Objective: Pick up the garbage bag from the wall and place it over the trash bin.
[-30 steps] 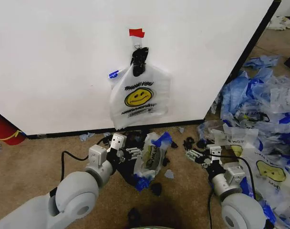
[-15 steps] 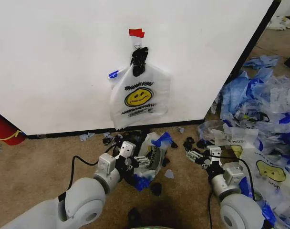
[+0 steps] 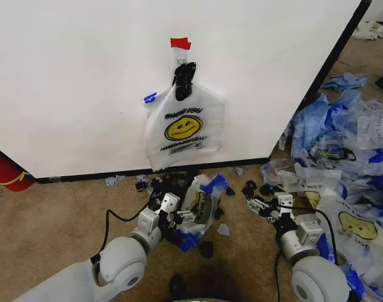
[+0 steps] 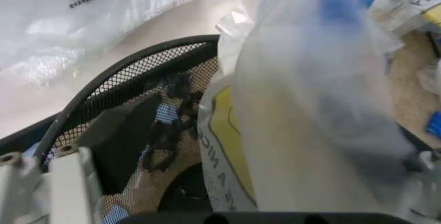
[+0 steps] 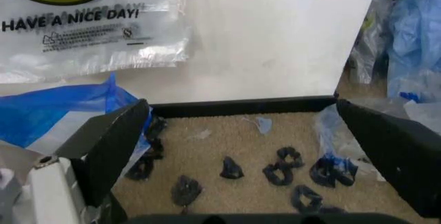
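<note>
the left gripper [image 3: 186, 215] is starting to close on the garbage bag [image 3: 201, 204], draped in the trash bin [image 4: 148, 66] below the wall; the right gripper [image 3: 254, 204] hangs open beside it.

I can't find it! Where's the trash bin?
In the head view the trash bin sits on the carpet below the wall-hung bag, a blue-taped bag draped over it, beside the left end effector.

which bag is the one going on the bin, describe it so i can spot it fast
On the carpet at the foot of the white wall, directly below the smiley bag hanging from a black clip, stands the trash bin. The garbage bag is draped at its rim beside the left gripper; blue tape strips set it apart.
</note>
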Motion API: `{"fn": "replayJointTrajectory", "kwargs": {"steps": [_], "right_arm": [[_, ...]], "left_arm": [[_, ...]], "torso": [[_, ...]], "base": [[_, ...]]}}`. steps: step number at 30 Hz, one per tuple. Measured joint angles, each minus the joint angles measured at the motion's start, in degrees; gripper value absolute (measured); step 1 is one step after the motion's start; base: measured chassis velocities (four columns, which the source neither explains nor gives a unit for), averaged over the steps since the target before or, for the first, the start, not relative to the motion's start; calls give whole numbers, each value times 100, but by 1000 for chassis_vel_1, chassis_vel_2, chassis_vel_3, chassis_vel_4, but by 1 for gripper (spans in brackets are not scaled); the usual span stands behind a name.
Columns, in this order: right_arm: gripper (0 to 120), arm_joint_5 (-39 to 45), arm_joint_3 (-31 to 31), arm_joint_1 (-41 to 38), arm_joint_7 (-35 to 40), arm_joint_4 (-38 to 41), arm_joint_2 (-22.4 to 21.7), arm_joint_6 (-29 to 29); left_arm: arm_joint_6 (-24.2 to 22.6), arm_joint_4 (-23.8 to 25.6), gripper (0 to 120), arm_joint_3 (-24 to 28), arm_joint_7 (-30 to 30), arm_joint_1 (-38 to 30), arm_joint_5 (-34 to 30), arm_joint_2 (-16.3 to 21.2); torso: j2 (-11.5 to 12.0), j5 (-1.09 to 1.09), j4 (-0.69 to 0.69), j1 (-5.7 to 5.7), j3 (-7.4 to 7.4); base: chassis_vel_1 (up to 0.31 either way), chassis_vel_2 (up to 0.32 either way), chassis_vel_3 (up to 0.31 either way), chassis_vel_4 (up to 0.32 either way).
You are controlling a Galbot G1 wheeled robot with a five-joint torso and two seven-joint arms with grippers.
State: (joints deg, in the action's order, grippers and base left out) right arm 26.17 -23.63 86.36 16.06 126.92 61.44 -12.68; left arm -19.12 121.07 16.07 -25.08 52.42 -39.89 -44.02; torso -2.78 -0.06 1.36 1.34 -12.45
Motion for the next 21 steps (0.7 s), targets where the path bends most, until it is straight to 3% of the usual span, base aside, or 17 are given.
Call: {"fn": "replayJointTrajectory", "kwargs": {"steps": [21], "right_arm": [[100,-26,203,-75,-3,-58,-17,10]], "left_arm": [[-21,123,13,-97,-70,32,-89,62]], "torso": [[0,0,-1,0,0]], "base": [[0,0,0,0]]}}
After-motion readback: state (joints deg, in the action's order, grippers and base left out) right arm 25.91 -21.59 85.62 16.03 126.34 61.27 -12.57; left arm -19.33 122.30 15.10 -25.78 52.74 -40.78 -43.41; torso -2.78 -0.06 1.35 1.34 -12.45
